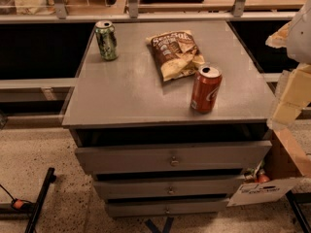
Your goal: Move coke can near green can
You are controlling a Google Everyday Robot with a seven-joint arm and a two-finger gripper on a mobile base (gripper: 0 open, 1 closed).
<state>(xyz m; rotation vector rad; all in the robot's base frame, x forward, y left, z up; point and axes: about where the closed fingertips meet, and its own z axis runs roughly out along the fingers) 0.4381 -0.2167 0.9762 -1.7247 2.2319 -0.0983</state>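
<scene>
The coke can, red with white script and a silver top, stands upright near the front right of the grey cabinet top. The green can, green with pale mottled markings, stands upright at the back left of the same top. The two cans are far apart, with a chip bag between them. My gripper shows as pale blocky parts at the right edge of the view. It is beside the cabinet's right side, to the right of the coke can and apart from it.
A brown chip bag lies flat at the back middle, just behind the coke can. The cabinet has three drawers below its top. A cardboard box sits on the floor at the right. A black stand leg lies at the lower left.
</scene>
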